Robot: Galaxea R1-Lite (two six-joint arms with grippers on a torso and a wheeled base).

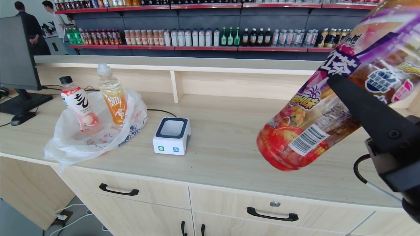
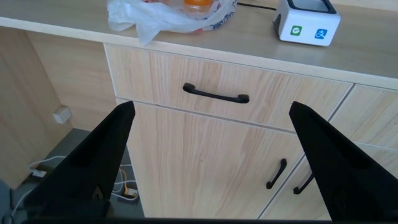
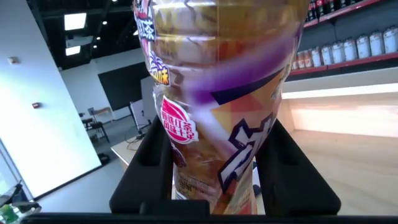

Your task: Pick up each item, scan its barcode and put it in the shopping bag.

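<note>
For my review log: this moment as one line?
right gripper: shut on purple-label bottle, tilted above counter | left gripper: open | shopping bag: pink bottle, orange bottle | scanner: beside bag

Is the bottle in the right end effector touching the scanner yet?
Apart. The head view shows the bottle held up in the right end effector, with bare counter between it and the scanner.

The table [image 1: 229, 154] is showing pale matt wood grain; the shopping bag [image 1: 65, 144] is looking like thin, crinkled plastic; the bottle [image 1: 311, 114] is gleaming glossy against matt fingers [image 1: 361, 105].
</note>
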